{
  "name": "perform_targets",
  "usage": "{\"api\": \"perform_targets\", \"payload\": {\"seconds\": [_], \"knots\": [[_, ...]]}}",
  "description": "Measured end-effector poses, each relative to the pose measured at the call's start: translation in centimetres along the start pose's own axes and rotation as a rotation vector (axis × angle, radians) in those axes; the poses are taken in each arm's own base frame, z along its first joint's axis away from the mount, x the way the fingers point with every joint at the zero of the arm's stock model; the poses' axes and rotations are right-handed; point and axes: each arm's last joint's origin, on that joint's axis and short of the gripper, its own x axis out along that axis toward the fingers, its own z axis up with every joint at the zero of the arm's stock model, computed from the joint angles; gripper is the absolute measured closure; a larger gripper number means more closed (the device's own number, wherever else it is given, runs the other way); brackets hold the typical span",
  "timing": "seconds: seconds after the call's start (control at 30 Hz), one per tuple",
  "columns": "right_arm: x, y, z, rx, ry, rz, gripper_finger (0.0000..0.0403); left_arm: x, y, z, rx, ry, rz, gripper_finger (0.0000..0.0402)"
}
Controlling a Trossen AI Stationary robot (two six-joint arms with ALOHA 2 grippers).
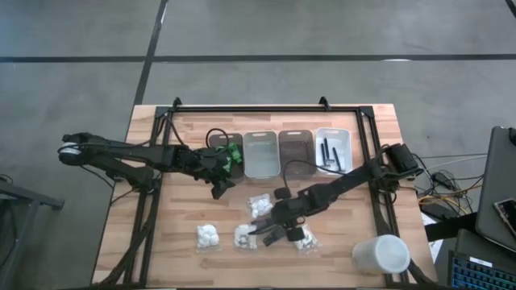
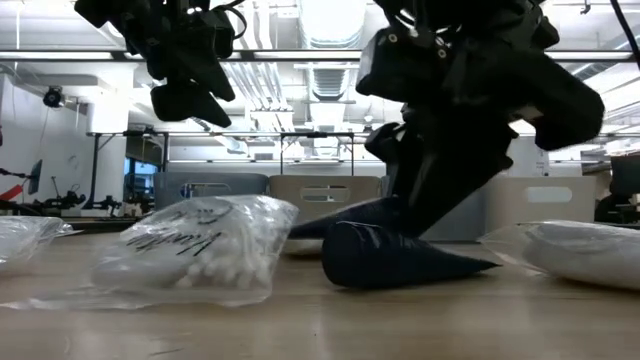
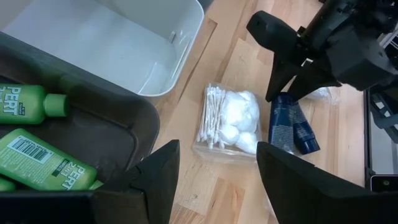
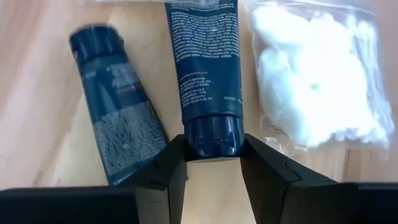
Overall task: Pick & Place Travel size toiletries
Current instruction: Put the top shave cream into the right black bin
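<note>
Two dark blue tubes (image 4: 208, 68) (image 4: 118, 112), only one of them flat on the table, are beside clear packets of white puffs (image 4: 317, 81). My right gripper (image 4: 213, 146) (image 1: 268, 234) is low over them, shut on one tube's cap. My left gripper (image 3: 217, 168) (image 1: 223, 187) hangs open above the table beside the dark bin (image 3: 124, 130) that holds green bottles (image 3: 37, 102). A packet of puffs and swabs (image 3: 230, 121) lies below the left gripper, untouched. Thin dark sticks (image 1: 330, 155) lie in the white bin. My right gripper pinches the cap (image 4: 211, 134) at one end of a dark blue tube between its two fingers (image 4: 171, 165). The fingers come slanting down from the cap end, in line with the tube's length. The tube (image 2: 400, 258) is tilted, its cap end off the table.
Four bins stand in a row at the far side: dark (image 1: 230, 153), clear (image 1: 260, 153), dark (image 1: 295, 149), white (image 1: 332, 151). More puff packets (image 1: 208, 236) (image 1: 260, 204) lie mid-table. A large white cup (image 1: 380, 254) lies near the right near corner.
</note>
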Motion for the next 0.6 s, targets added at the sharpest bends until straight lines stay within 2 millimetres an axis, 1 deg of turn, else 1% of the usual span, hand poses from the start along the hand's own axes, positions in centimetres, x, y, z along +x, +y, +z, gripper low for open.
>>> {"api": "perform_targets", "payload": {"seconds": [0.23,0.37,0.47,0.6], "knots": [[-1.3,0.0,0.3,0.143,-0.012,0.002,0.0285,0.0,0.0,0.0,0.0,0.0,0.0,0.0183],[-2.6,0.0,0.6,0.242,-0.028,0.005,0.0285,0.0,0.0,0.0,0.0,0.0,0.0,0.0183],[-4.1,-0.1,0.8,0.337,-0.047,-0.007,0.0285,0.0,0.0,0.0,0.0,-0.001,0.0,0.0183],[-7.0,-0.2,1.3,0.454,-0.118,-0.028,0.0285,0.0,0.0,0.0,0.0,0.0,0.0,0.0183]]}}
